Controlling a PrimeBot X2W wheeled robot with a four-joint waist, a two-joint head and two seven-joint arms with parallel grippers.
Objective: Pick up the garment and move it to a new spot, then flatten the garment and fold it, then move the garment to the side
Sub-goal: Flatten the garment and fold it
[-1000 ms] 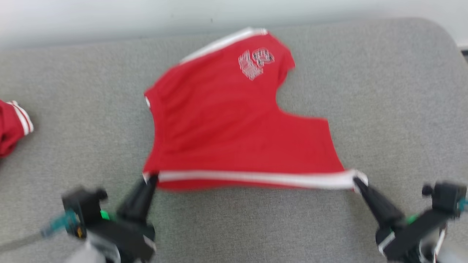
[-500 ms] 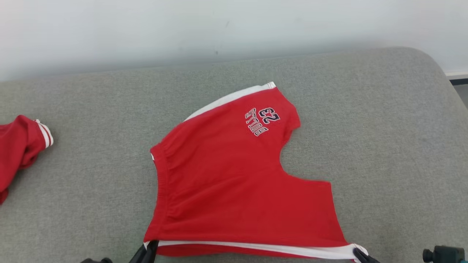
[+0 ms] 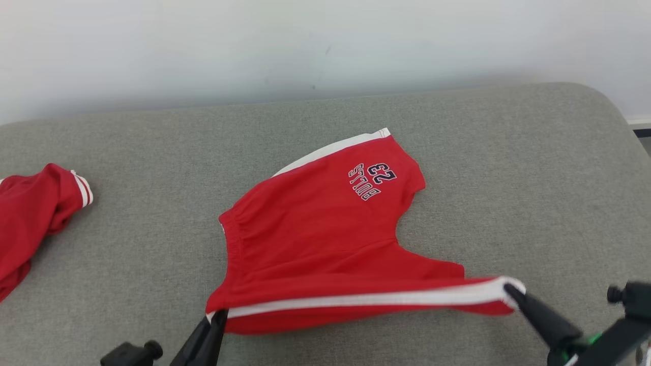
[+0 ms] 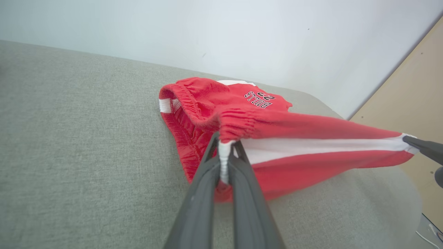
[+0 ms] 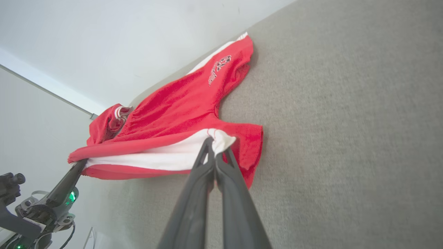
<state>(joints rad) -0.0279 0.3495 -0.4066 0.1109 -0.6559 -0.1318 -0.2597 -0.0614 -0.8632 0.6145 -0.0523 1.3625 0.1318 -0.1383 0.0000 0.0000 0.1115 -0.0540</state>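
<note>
The left end effector is clamping shut on the waistband corner of the red garment, at one end of its white side stripe, & the right end effector is clamping the other end, at the leg hem. The stripe edge is hanging stretched between them, just above the grey bench. The rest, w/ the "BULLS 23" print, is lying on the bench near its middle. A 2nd red cloth is lying well apart at the left.

"BULLS 23" on red shorts
</note>
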